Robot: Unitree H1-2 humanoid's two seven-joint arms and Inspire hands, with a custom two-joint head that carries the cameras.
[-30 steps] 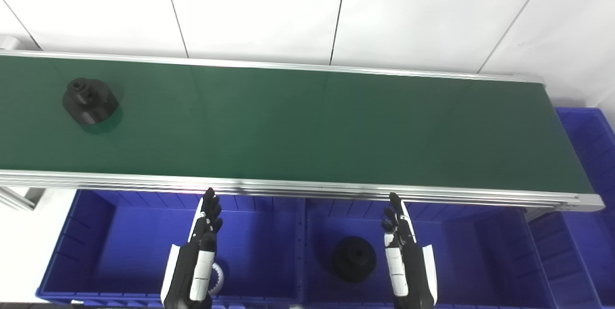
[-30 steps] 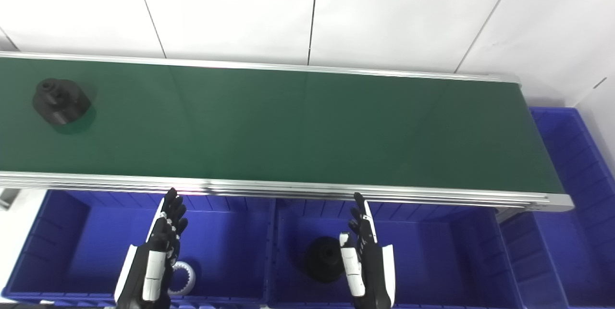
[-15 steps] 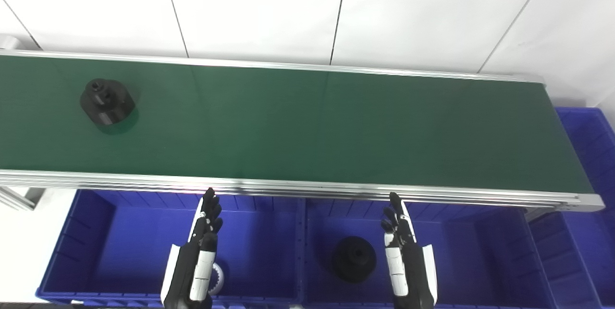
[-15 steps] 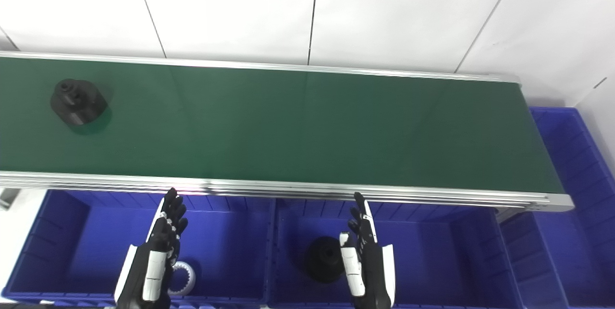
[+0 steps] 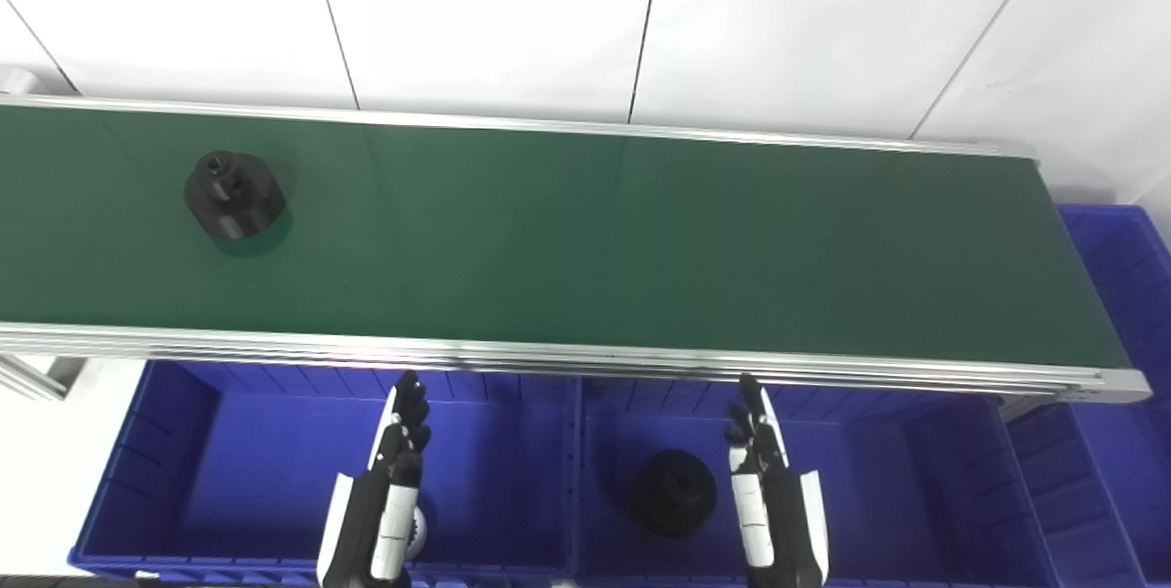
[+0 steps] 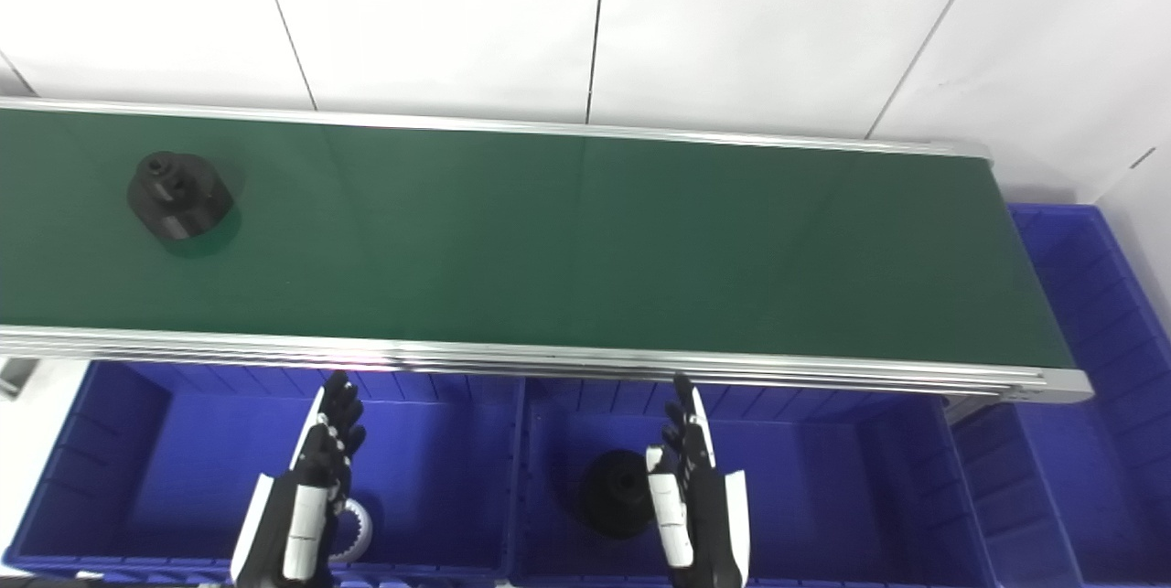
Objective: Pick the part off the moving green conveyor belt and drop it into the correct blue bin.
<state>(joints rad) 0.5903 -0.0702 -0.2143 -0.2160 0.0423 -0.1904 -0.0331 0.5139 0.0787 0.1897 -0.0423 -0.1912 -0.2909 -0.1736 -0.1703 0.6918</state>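
Part (image 5: 234,195): black, squat round, upper left of frame on belt (image 5: 640,240). Looks rigid, prob. fairly light plastic, smooth; take across its round sides from above. Well apart from both hands. Left hand (image 5: 395,460) & right hand (image 5: 759,460) at bottom of frame over bins (image 5: 183,442), fingers extended, holding nothing.

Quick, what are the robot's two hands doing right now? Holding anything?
Left hand: open, fingers straight, holding nothing, above the left blue bin.
Right hand: open, fingers straight, holding nothing, above the middle blue bin.
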